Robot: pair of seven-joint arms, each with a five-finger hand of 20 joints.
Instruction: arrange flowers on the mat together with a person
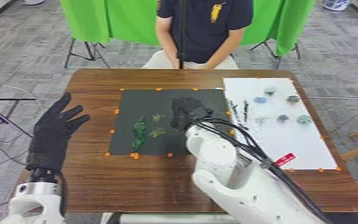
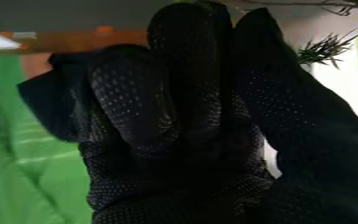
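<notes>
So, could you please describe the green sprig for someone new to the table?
On the brown table lies a dark mat. Toward its left side is the green sprig, longer and darker than the two pale yellowish sprigs beside it.

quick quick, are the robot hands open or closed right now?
Left robot hand: open, holding nothing.
Right robot hand: closed, can't tell if it's holding something.
</notes>
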